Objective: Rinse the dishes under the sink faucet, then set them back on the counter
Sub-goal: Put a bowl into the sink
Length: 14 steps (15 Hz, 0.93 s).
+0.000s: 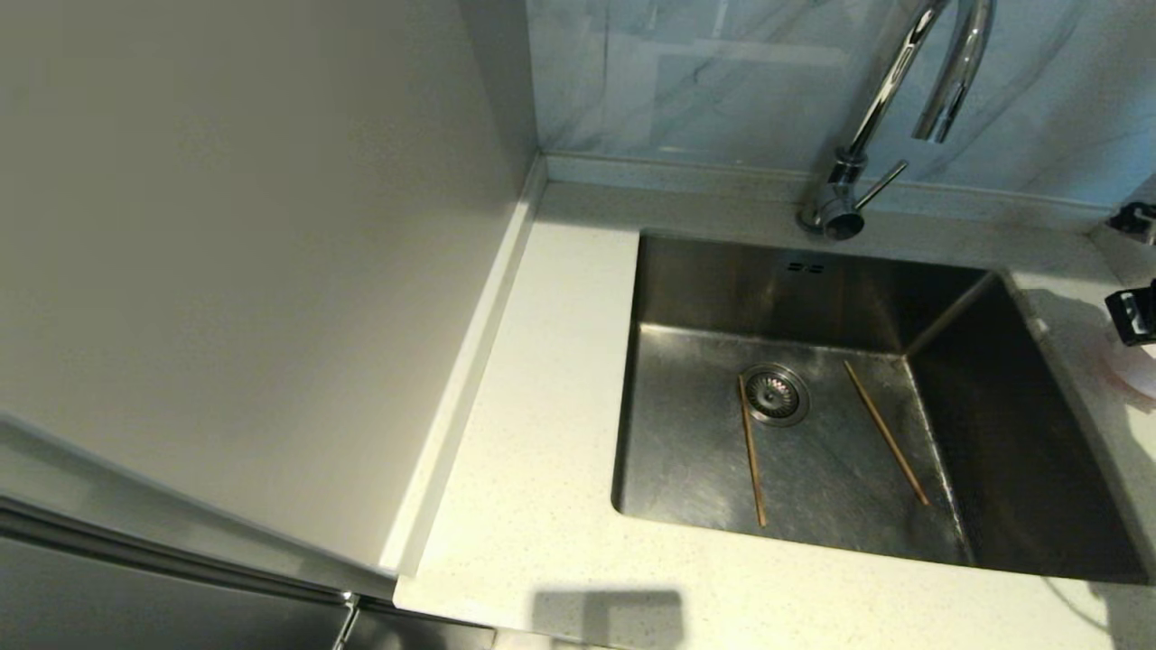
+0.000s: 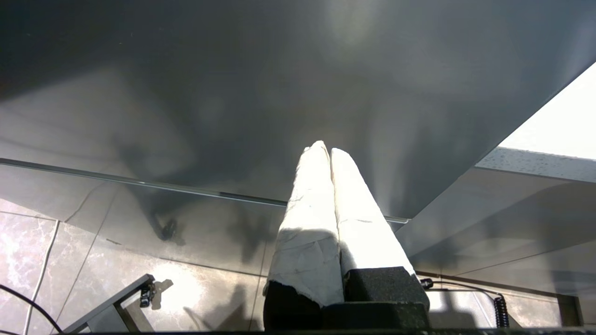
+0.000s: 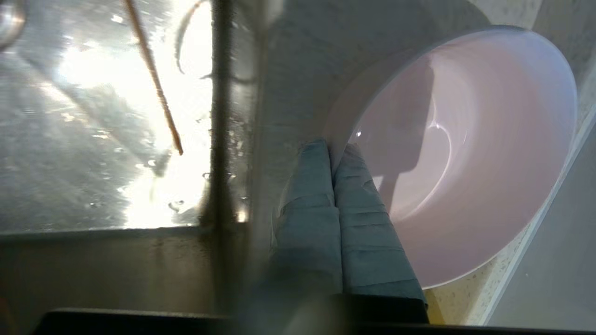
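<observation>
Right wrist view is showing the pale pink bowl (image 3: 465,158) sitting on the speckled tabletop (image 3: 465,298) just beside the sink (image 3: 93,139), with the right gripper (image 3: 334,153) pinching its near rim: the two wrapped fingers (image 3: 307,204) are pressing together with the thin wall caught between them, one outside the bowl and one inside. The hold is looking shallow, only the tips are biting the edge, so the bowl may be liable to swing or slip out once it is being lifted, and a wet smooth rim would make that worse. Carrying it over the steel edge, the hanging bowl could be knocking against the sink wall or dropping onto the chopstick (image 3: 153,79) lying on the basin floor. From the head camera only a pink sliver of the bowl (image 1: 1133,370) is showing at the far right edge, under the black body of the right gripper (image 1: 1133,311), which is reaching in low from the right side of the sink (image 1: 813,469). Two chopsticks (image 1: 752,451) are lying apart on the basin floor, one touching the drain strainer (image 1: 775,394), and the chrome faucet (image 1: 867,117) is standing behind the basin with no water visibly running. The left gripper (image 2: 326,151) is hanging parked below the tabletop level, fingers (image 2: 307,218) together and holding nothing.
</observation>
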{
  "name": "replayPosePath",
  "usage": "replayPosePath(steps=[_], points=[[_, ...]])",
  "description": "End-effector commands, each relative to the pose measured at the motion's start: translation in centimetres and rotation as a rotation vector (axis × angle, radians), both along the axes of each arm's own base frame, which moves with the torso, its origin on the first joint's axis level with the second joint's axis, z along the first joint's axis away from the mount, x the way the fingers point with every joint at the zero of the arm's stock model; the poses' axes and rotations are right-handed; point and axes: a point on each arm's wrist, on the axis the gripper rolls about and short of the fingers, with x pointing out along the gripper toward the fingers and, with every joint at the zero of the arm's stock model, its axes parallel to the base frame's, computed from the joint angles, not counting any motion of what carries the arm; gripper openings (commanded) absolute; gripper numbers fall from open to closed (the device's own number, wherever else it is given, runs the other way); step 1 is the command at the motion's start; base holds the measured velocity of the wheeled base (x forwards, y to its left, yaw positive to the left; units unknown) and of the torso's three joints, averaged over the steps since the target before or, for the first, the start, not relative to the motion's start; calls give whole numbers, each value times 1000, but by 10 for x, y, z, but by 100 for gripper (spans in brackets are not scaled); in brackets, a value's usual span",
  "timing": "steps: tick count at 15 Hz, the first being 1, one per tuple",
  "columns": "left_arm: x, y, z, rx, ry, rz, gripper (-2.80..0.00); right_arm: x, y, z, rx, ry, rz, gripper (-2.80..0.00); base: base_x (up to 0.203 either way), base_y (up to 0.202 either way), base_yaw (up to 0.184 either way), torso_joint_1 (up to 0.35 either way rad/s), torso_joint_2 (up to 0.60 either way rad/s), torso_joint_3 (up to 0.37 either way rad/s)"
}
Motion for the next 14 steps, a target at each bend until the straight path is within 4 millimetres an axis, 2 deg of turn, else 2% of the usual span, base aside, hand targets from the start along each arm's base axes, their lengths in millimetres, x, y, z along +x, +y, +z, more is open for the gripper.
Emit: replayPosePath(steps=[1, 5, 9, 12, 14], points=[[0, 0, 0, 0, -4, 0, -280, -14, 24, 16, -12, -24, 47, -280, 0, 0, 0, 0, 0, 0], [0, 0, 0, 0, -4, 0, -280, -35, 83, 29, -20, -31, 194, -280, 0, 0, 0, 0, 0, 0], [0, 0, 0, 0, -4, 0, -280, -49, 143, 19, -38, 32, 346, -280, 0, 0, 0, 0, 0, 0], [0, 0, 0, 0, -4, 0, -280, -45, 168, 2, -51, 64, 418, -280, 0, 0, 0, 0, 0, 0], [0, 0, 0, 0, -4, 0, -280, -27, 175, -14, -58, 31, 437, -280, 0, 0, 0, 0, 0, 0]])
